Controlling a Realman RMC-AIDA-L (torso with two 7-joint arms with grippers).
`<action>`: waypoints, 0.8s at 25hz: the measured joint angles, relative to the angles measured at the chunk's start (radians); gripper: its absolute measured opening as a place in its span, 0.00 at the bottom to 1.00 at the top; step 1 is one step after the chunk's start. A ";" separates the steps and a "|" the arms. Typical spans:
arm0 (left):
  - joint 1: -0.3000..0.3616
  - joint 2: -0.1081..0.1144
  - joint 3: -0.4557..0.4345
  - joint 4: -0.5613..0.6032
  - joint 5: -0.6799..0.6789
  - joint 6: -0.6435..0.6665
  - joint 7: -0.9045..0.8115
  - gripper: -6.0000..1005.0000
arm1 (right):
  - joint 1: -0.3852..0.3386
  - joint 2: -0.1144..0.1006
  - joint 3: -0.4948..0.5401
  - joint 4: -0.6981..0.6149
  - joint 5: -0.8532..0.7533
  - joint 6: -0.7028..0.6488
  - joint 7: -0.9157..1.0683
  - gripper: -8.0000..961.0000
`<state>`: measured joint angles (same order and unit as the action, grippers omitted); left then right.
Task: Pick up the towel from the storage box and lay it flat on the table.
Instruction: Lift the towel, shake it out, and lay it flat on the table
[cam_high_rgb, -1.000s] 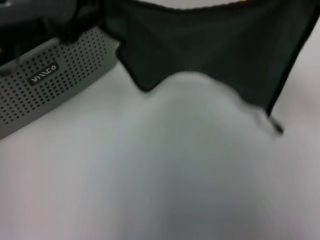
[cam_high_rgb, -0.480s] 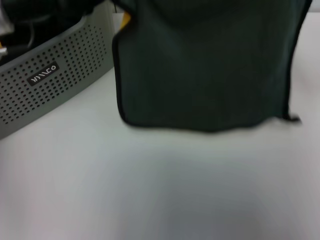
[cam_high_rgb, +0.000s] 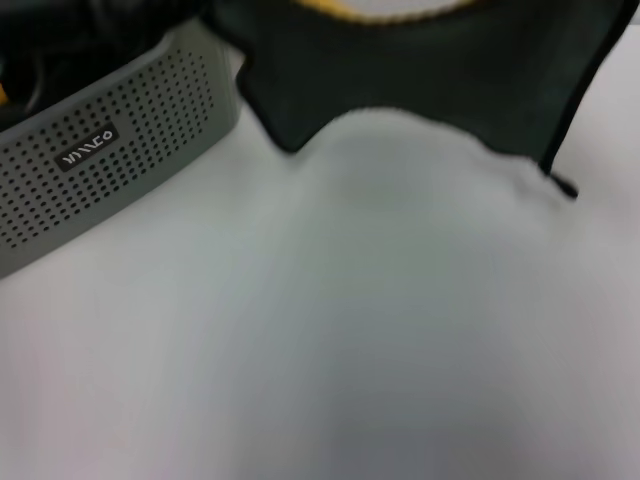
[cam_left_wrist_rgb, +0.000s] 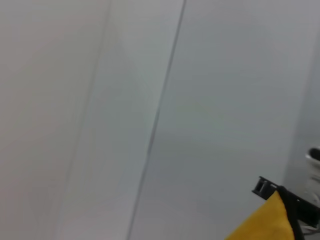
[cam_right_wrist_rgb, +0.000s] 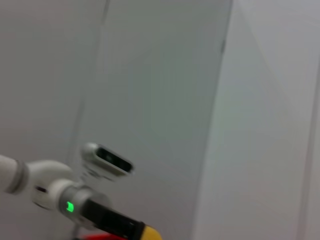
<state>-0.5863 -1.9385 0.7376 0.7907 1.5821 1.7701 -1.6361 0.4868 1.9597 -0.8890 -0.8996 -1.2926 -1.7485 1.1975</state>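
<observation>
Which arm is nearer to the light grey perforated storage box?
Left, judging by the held-up dark green-grey towel: its left-held end hangs right beside the storage box, while its right-held end is off to the other side, above the white table. Only the left tool shows in the head view.

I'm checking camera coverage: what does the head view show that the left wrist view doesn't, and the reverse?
Only the head view shows the storage box with its black label, the white table, and the towel's dark green-grey side hanging above the table, its lower edge lifted and the corner loop dangling. Only the left wrist view shows a pale panelled surface behind a yellow towel corner with black piping. Both share the towel's yellow side; the head view shows just a sliver at the top.
</observation>
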 joint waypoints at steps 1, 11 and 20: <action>0.010 0.010 0.000 -0.006 0.000 0.031 0.005 0.02 | -0.009 0.011 -0.001 0.000 -0.001 -0.030 0.010 0.10; 0.198 0.100 0.011 0.001 -0.130 0.263 0.032 0.02 | -0.151 0.061 -0.024 -0.060 0.080 -0.248 0.119 0.11; 0.119 -0.010 0.002 -0.039 0.306 -0.028 0.005 0.02 | 0.041 0.056 -0.133 0.467 -0.069 0.046 -0.062 0.11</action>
<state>-0.4668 -1.9481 0.7396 0.7519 1.8885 1.7423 -1.6308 0.5273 2.0159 -1.0224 -0.4322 -1.3615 -1.7027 1.1352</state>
